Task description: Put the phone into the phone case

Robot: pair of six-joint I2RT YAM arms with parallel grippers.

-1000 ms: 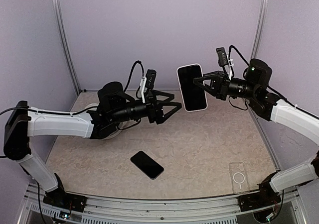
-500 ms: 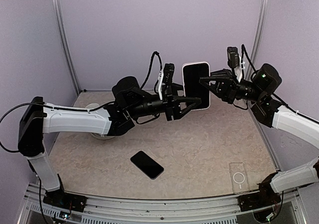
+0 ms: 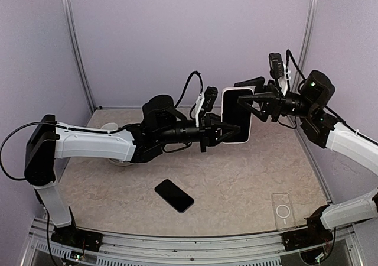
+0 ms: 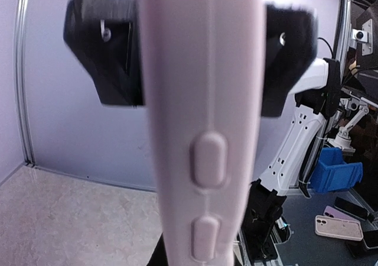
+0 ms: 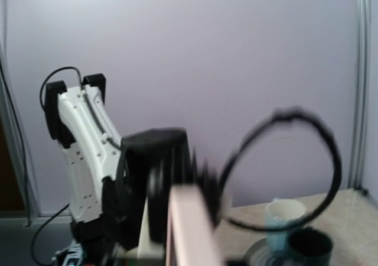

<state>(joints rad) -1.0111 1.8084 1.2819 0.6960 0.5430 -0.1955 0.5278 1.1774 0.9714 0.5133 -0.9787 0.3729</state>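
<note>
- Phone in a pale case (image 3: 241,131) hangs upright in the air above the middle of the table (image 3: 236,177), between the two arms, its dark screen toward the overhead camera.
- The left claw (image 3: 227,129) reaches in from 9 o'clock and is clamped tight on that phone's lower part. In the left wrist view its two black fingers (image 4: 106,53) press the pale edge from either side, with the side buttons just above them.
- The right claw (image 3: 248,97) comes in from 3 o'clock at the phone's upper end. Its jaws stand spread apart, one finger above the top edge and one in front of the screen, gripping nothing as far as the overhead view shows. The right wrist view is too blurred to add anything.
- A black phone (image 3: 174,195) lies flat and bare on the table at about 6 o'clock, near the front edge.
- A clear case (image 3: 283,210) with a ring mark lies flat at about 4 o'clock, by the front right corner, well apart from the black phone.
- A white cup (image 3: 109,126) sits at about 10 o'clock, behind the left arm.
</note>
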